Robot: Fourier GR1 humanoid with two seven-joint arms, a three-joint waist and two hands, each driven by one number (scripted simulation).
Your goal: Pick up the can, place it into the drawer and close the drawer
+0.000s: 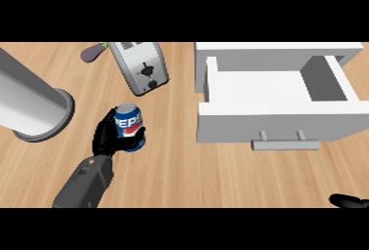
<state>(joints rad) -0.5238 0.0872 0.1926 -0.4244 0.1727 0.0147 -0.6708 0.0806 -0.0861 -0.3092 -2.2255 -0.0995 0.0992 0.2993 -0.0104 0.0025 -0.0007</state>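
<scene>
A blue Pepsi can (129, 121) stands upright on the wooden counter, left of centre. My left hand (109, 137) is curled round it from the left and below, thumb across its lower front. The white drawer (277, 87) stands pulled open at the right, its inside bare, with a grey handle (285, 144) on its front panel. Only a black tip of my right hand (349, 200) shows at the lower right corner; its fingers are not visible.
A silver toaster (140, 67) lies behind the can. A large grey cylinder (29, 102) stands at the left edge. A small dark purple object (93, 52) sits at the top left.
</scene>
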